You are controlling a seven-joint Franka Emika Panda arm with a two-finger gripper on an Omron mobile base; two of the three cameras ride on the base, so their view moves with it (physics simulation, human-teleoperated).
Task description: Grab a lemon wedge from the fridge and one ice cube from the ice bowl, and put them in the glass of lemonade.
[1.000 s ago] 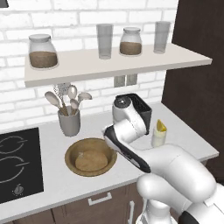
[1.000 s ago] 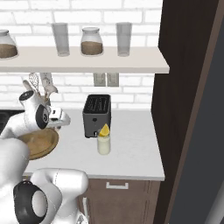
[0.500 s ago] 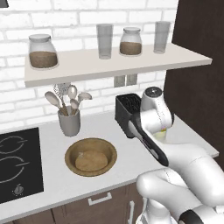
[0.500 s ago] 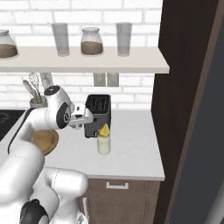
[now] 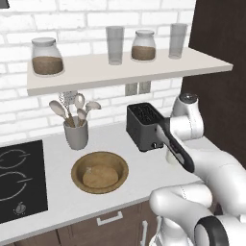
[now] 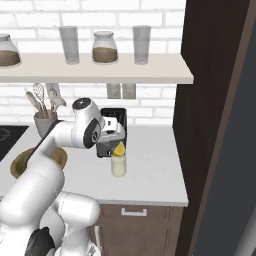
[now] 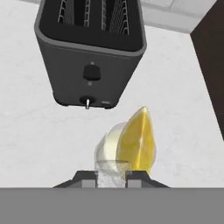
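The pincer [image 7: 113, 174] grips an ice cube [image 7: 112, 171] above the glass of lemonade [image 6: 119, 163] (lemon wedge [image 7: 136, 141] already inside), near the toaster [image 7: 89, 52].

You see bright, even light everywhere. Shadows are barely visible, even under the shelf [image 5: 129, 72] and the toaster [image 7: 89, 52]. Nothing glares. The pictures look slightly blurry.

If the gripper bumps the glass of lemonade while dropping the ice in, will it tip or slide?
The glass of lemonade looks small and narrow-based on a smooth counter, so it probably slides, maybe tips. The lemon wedge sticks above its rim, likely easy to knock.
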